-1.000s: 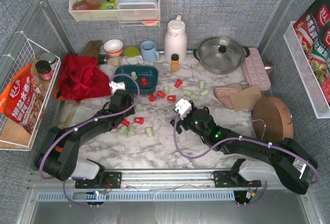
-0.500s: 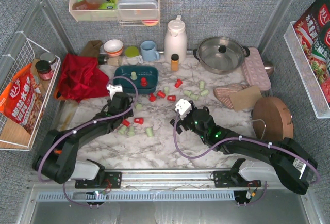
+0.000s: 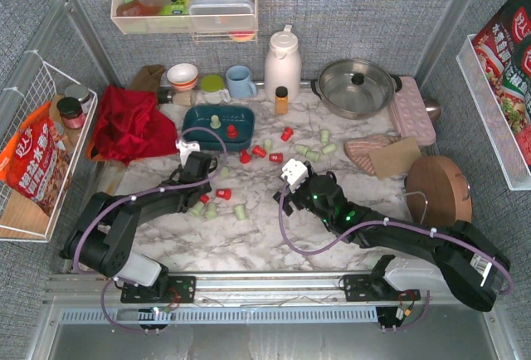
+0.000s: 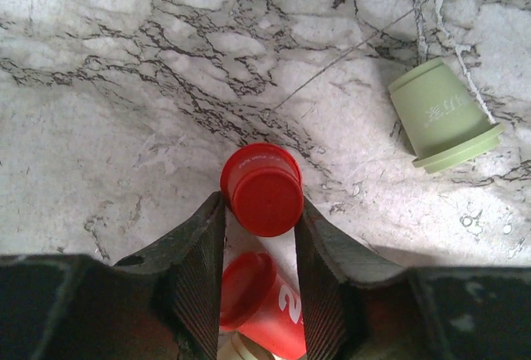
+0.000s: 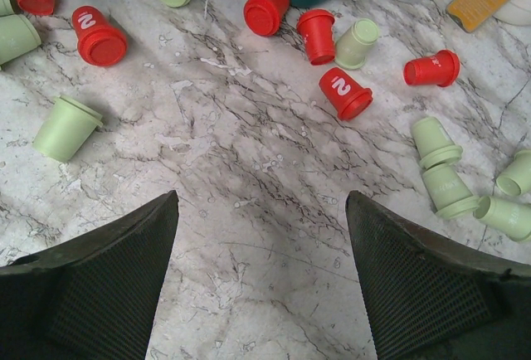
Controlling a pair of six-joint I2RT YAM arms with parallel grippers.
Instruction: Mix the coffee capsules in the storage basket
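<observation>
The dark teal storage basket (image 3: 199,118) stands at the back and holds one green capsule (image 3: 215,119) and one red capsule (image 3: 232,130). Several red and green capsules lie scattered on the marble in front of it (image 3: 259,151). My left gripper (image 3: 202,179) is low over the table just in front of the basket. In the left wrist view its jaws (image 4: 261,211) are part open around an upright red capsule (image 4: 262,187), with another red capsule (image 4: 257,298) lying beneath them. My right gripper (image 5: 261,211) is open and empty above bare marble, near the scattered capsules (image 5: 345,93).
A small orange bottle (image 3: 281,99), a white jug (image 3: 282,61), a steel pot (image 3: 356,86) and a blue mug (image 3: 240,82) stand at the back. A red cloth (image 3: 129,124) lies left of the basket. A green capsule (image 4: 444,121) lies right of my left jaws.
My left gripper has drawn back from the basket's near edge toward me and come down over the loose capsules. The right arm has not moved.
</observation>
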